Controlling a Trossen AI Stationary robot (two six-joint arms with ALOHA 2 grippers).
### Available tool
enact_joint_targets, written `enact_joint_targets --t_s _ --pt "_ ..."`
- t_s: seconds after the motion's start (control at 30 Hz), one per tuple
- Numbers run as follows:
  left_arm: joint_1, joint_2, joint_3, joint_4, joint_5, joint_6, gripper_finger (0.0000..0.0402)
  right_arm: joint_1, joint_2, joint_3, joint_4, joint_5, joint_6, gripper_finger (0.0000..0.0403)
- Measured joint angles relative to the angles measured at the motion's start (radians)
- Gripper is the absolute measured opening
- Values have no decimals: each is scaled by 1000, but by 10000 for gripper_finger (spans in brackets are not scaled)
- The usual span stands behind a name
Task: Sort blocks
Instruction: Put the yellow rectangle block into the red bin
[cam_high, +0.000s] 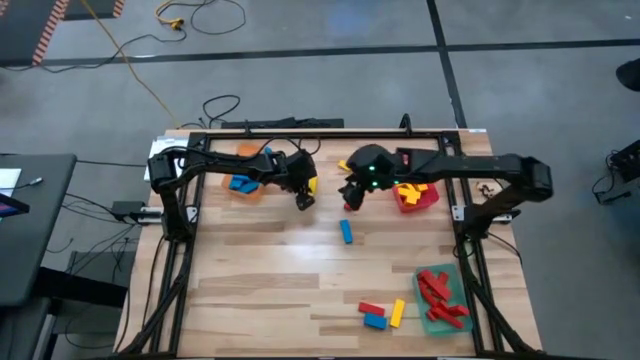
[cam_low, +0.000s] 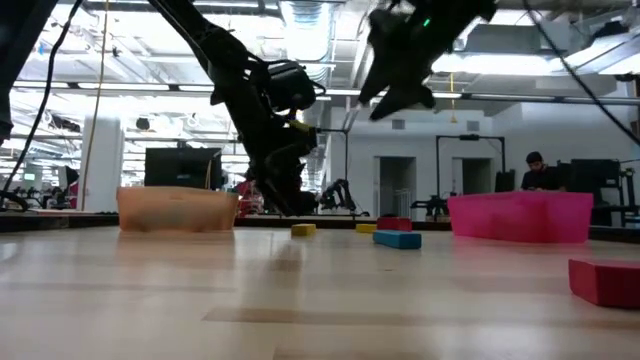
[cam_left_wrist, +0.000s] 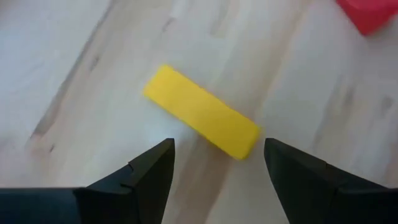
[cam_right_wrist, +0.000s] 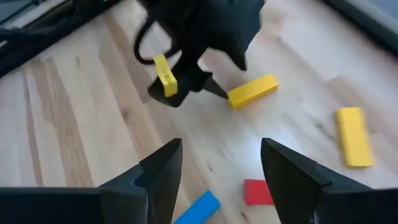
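Overhead and level views of a wooden table (cam_high: 290, 270) on which coloured blocks are being sorted. The left gripper (cam_high: 303, 200) is being held low over a yellow block (cam_left_wrist: 202, 119) lying flat on the bare wood; in the left wrist view its two dark fingers (cam_left_wrist: 149, 171) are being kept wide apart, with the block just ahead of the gap and nothing between them. The right gripper (cam_high: 352, 200) is being held higher above the table, just beside the left one, with its jaws likewise spread and nothing being gripped; in its wrist view another yellow block (cam_right_wrist: 353, 135), a red block (cam_right_wrist: 258, 191) and a blue block (cam_right_wrist: 196, 208) are being shown on the wood beneath it. An orange tray (cam_high: 245, 185) with blue blocks inside is being shown at the far left, a red tray (cam_high: 420, 197) with yellow blocks at the far right, and a green tray (cam_high: 440, 300) with red blocks at the near right. A lone blue block (cam_high: 346, 232) is lying mid-table, and three loose blocks (cam_high: 382, 314) are lying beside the green tray.
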Motion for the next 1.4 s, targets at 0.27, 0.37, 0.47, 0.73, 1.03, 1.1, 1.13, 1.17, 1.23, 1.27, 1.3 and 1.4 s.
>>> enact_joint_targets --t_s 0.27,0.37,0.47,0.73,1.03,1.1,1.13,1.17,1.23,1.27,1.3,1.4 --pt "3 64 -13 118 -4 -115 245 66 -99 0 -30 139 -17 234" --pt "3 114 7 122 21 -136 245 83 -98 0 -36 150 -17 234" --pt "-2 147 41 68 -45 -124 245 102 -89 0 -48 154 -17 234" --pt "0 176 64 -6 -83 -38 202 150 -69 0 -79 157 -17 234" --pt "-12 165 63 -21 -91 121 112 158 -64 0 -100 174 -16 234" --pt "-30 153 61 -29 -142 160 122 158 -64 0 -101 174 -16 234" --pt "-38 146 60 -31 -166 180 133 159 -64 0 -101 174 -15 234" --pt "-45 137 60 -30 -187 201 147 159 -64 0 -102 174 -14 234" --pt "-56 125 63 -42 -223 249 182 159 -64 0 -107 174 -14 234" --pt "-59 125 71 -45 -238 267 201 159 -64 0 -106 174 -14 234" --pt "-60 126 78 -46 -247 278 221 159 -64 0 -104 174 -14 234" --pt "-50 129 92 -31 -239 300 272 159 -64 0 -104 174 -14 234"
